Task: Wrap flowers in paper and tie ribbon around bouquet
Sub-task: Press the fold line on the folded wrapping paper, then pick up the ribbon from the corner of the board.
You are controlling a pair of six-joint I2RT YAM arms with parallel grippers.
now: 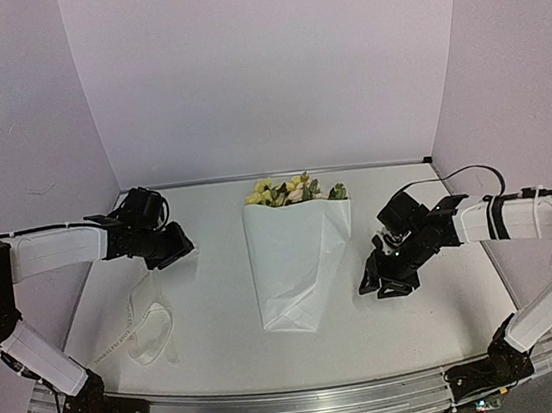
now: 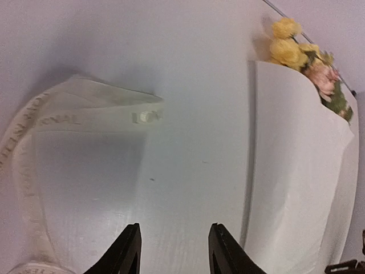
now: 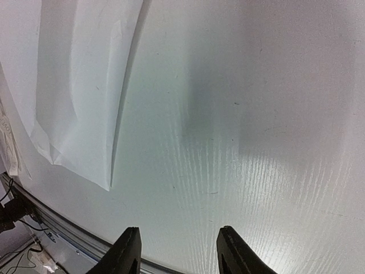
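A: Where did we find the bouquet (image 1: 297, 254)?
B: Between our left gripper (image 1: 175, 249) and right gripper (image 1: 384, 284), touching neither; both stood with jaws apart, empty. The ribbon (image 1: 145, 328) lay looped beside the left gripper, apart from the bouquet.

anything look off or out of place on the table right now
Nothing looks spilled or damaged. The one odd thing is the ribbon: it lies in a slack loop on the table, left of the bouquet and apart from it, not tied round it. The bouquet lies flat with its blooms toward the far wall.
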